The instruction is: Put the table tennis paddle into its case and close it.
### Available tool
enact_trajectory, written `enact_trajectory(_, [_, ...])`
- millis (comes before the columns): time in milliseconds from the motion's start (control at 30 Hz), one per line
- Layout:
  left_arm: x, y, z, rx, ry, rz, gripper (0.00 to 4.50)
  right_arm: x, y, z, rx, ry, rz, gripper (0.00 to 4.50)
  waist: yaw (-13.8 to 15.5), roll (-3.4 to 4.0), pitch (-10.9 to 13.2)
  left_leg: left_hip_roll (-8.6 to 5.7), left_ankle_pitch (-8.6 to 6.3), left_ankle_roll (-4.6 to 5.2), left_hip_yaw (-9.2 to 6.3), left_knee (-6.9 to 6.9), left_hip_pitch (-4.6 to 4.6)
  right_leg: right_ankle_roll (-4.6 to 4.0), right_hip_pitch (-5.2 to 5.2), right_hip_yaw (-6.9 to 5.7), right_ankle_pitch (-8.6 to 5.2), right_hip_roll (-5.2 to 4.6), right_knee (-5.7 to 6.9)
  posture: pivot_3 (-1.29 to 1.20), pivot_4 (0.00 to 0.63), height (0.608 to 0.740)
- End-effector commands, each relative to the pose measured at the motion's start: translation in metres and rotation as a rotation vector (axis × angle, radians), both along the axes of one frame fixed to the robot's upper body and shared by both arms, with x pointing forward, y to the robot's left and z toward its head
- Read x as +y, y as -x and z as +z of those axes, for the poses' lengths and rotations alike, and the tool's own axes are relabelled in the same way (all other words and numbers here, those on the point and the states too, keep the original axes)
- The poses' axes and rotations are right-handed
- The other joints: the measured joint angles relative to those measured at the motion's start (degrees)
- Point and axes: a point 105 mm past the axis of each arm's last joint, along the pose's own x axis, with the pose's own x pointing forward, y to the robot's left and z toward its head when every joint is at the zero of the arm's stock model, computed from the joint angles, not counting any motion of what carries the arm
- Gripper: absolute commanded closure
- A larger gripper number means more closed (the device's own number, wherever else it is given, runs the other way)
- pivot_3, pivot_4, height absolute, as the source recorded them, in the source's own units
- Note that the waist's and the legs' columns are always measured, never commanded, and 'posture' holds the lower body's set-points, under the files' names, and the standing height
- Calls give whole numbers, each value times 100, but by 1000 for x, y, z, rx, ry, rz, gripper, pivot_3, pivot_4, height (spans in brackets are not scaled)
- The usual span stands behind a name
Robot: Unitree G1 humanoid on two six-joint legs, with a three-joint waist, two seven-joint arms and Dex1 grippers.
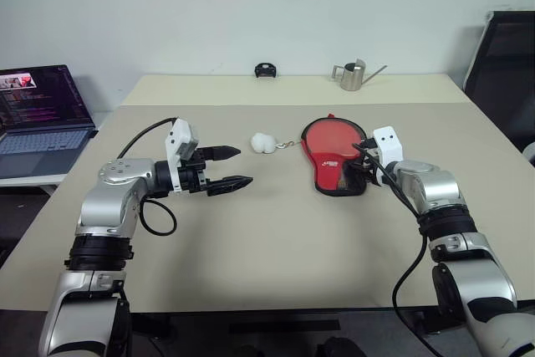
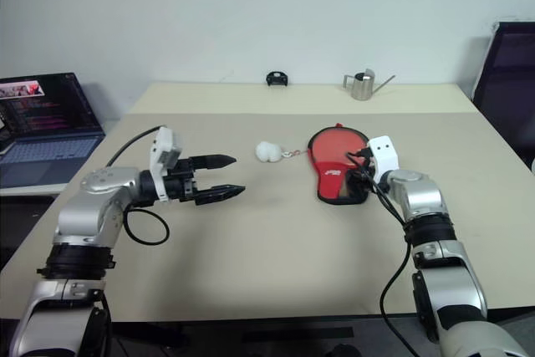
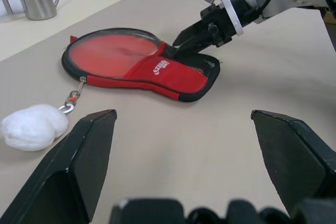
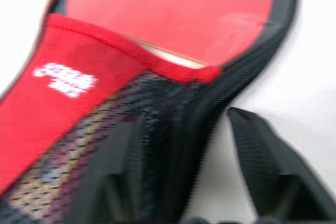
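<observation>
Beige counter (image 1: 276, 232), matte, mostly bare; a second, paler counter (image 1: 209, 89) butts against its far edge, plain white wall (image 1: 251, 6) behind. On the far counter a small black object (image 1: 266, 70) and a steel watering can (image 1: 353, 75) with a long spout. Open laptop (image 1: 42, 114) with lit screen on a side desk at the left, dark office chair (image 1: 506, 64) at the far right corner. The case (image 1: 334, 160) lies flat right of centre on the near counter, red side with white logo and black mesh up, a clear window across the round end so the table tennis paddle (image 3: 113, 53) shows its red face inside; handle end hidden under the red fabric. White pompom (image 1: 264, 142) rests on the counter just left of the case, joined by a short chain. Right pincer (image 4: 184, 145) sits at the case's narrow handle end, fingers parted, one over the mesh and one on the bare counter beside the black rim, straddling the edge; not clamped on anything. Left pincer (image 1: 234, 168) hovers above the counter left of the pompom, well apart from the case, fingers spread wide and empty, pointing toward the case.
</observation>
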Motion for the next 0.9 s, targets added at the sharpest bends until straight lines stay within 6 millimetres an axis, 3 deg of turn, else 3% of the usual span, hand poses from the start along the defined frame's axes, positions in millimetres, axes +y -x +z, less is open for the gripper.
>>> enact_trajectory(33, [-7,2,14,-57,9,-29,0,-3,-6,18,-72,20,-4,412,-2,0,0,0,0,0,0,0,0,0,0,0,0,0,0,0,150,740])
enact_trajectory(67, [-7,2,15,-58,10,-30,0,-3,-6,17,-66,14,-5,91,-2,0,0,0,0,0,0,0,0,0,0,0,0,0,1,0,150,740])
enact_trajectory(367, [-15,-3,18,-73,20,-40,0,0,-9,-8,35,-99,-41,91,-16,0,0,0,0,0,0,0,2,0,2,0,0,0,1,0,150,740])
enact_trajectory(567, [-18,-4,20,-81,22,-49,0,3,-13,-22,66,-78,-30,91,-45,-1,-1,1,0,0,6,0,15,0,8,6,0,1,6,0,150,740])
enact_trajectory(667, [-18,-4,20,-81,21,-50,0,9,-13,-27,81,-62,-4,858,-48,-1,-1,1,0,0,6,1,21,0,12,7,0,1,12,0,150,740])
enact_trajectory(900, [-16,-2,20,-82,18,-46,0,18,-13,-34,100,-38,16,3152,-48,-2,-1,1,0,0,5,2,28,0,15,8,0,1,18,0,150,740])
